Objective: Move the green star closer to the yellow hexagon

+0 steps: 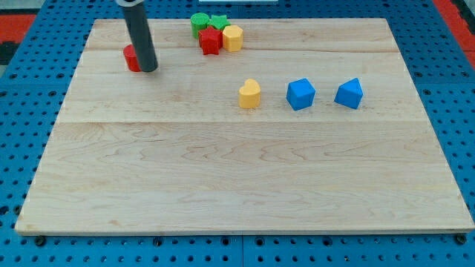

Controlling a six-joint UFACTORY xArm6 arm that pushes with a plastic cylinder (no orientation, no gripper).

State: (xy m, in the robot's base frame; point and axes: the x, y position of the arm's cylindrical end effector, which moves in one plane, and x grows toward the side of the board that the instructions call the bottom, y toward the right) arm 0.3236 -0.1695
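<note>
The green star (pixel 220 21) sits at the view's top centre, just above the yellow hexagon (pixel 233 37) and touching or nearly touching it. A red star (pixel 211 41) lies left of the hexagon and a green round block (pixel 200 23) left of the green star; these form a tight cluster. My tip (pixel 148 68) rests on the board at the view's upper left, against the right side of a red block (pixel 132 58) whose shape is partly hidden by the rod. The tip is well left of the cluster.
A yellow heart-like block (pixel 250 94) stands near the centre, with two blue blocks (pixel 300 94) (pixel 349 93) to its right. The wooden board (pixel 245 185) lies on a blue pegboard surface (pixel 15 119).
</note>
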